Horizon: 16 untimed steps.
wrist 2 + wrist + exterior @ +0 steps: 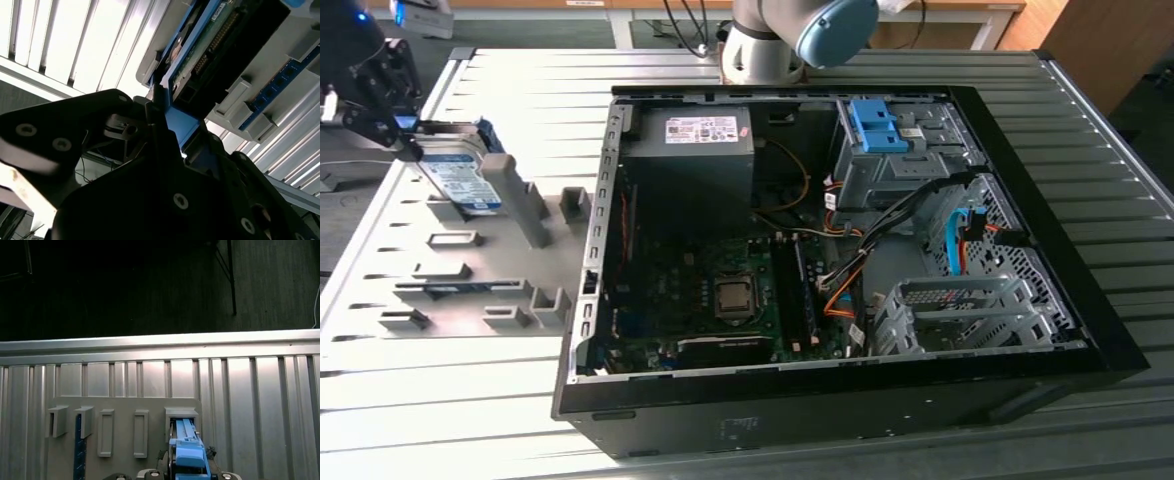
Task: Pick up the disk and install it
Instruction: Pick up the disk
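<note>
The black, angular gripper (pixel 177 125) is clamped on the blue plastic rail at the end of the disk (pixel 460 182), a flat silver-grey slab with a white-and-blue label. The disk stands on edge in a slot of the matte grey holder plate (pixel 467 270), on the plate's side away from the open black computer case (pixel 1067 300). Plate and case lie side by side on the ribbed metal table (pixel 454 400).

A ribbed silver-grey metal surface (pixel 480 420) shines under strong light. Beyond its far edge stands light-brown wooden furniture (pixel 1081 40). In the first wrist view, the floor (pixel 125 290) past the edge looks dark.
</note>
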Tool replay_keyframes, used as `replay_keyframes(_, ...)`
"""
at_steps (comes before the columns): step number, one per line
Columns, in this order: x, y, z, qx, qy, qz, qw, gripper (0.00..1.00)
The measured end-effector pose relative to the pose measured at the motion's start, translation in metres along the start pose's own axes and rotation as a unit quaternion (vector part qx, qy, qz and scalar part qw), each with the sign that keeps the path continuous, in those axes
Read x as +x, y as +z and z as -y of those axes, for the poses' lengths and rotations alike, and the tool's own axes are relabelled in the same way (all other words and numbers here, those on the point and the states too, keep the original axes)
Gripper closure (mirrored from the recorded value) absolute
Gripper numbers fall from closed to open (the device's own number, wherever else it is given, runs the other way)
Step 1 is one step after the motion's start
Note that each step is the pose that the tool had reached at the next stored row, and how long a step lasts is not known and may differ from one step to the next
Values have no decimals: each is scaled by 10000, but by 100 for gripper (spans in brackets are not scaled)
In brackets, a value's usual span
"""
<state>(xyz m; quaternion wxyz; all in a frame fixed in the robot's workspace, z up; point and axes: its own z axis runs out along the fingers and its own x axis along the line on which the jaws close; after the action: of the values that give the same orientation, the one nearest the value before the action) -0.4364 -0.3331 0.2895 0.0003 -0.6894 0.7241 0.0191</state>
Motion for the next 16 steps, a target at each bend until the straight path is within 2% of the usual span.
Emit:
replay_keyframes(3,5,3,-1,-3,-132,-3,9999,64)
replay_keyframes(16,5,4,-1,-3,-136,-5,9999,64)
